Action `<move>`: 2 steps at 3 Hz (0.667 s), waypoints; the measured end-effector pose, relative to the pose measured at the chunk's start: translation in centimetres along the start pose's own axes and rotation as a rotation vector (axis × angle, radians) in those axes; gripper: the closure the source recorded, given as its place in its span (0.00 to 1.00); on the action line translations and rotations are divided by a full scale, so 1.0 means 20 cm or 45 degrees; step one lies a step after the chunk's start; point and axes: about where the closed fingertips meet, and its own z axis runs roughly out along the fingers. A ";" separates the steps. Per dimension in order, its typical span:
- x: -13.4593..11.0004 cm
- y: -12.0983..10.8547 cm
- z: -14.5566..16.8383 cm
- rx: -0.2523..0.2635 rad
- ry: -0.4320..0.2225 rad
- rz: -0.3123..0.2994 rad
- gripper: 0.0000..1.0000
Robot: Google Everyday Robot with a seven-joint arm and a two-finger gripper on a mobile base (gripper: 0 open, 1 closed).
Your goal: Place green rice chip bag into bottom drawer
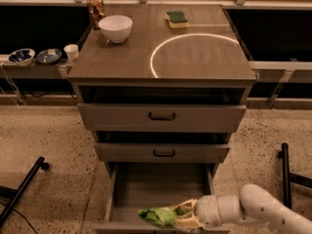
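Observation:
The green rice chip bag (158, 215) is crinkly and light green, held over the front part of the open bottom drawer (146, 185), just above its front edge. My gripper (187, 218) is shut on the bag's right end. The white arm reaches in from the lower right. The drawer is pulled out and its grey floor is bare. The bag's logo does not show.
The two upper drawers with black handles (162, 116) are closed above. On the cabinet top stand a white bowl (115, 28), a green-and-yellow sponge (176, 19) and a brown can (95, 7). Small bowls (34, 56) sit on a shelf at the left. Black legs stand on the floor on both sides.

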 end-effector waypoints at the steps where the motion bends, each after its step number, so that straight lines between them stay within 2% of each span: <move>1: 0.09 0.05 0.11 -0.045 -0.058 0.048 1.00; 2: 0.06 -0.09 0.19 -0.030 -0.059 0.001 1.00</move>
